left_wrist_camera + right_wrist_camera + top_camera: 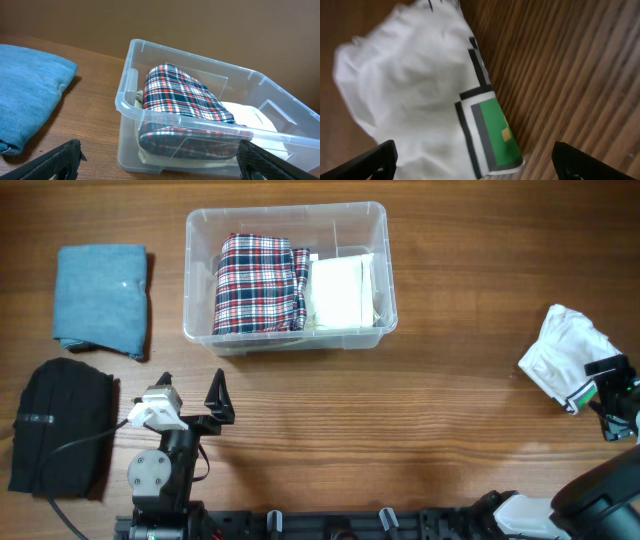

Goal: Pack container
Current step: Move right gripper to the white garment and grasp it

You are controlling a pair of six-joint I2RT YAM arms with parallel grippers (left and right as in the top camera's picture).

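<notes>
The clear plastic container (pixel 290 330) stands at the table's back centre and holds a folded plaid cloth (pixel 260 283) and a cream cloth (pixel 340 292). It also shows in the left wrist view (pixel 131 107). My left gripper (pixel 192 395) is open and empty, just in front of the container's left corner. My right gripper (pixel 612 395) is open at the right edge, over the near edge of a white cloth with a green and black patch (pixel 562 355). In the right wrist view that cloth (pixel 405 90) lies between the open fingers (pixel 475 162).
A folded blue cloth (pixel 101 298) lies left of the container and shows in the left wrist view (pixel 25 95). A folded black cloth (pixel 60 425) lies at the front left. Bare wood table (pixel 400 430) spans the front middle.
</notes>
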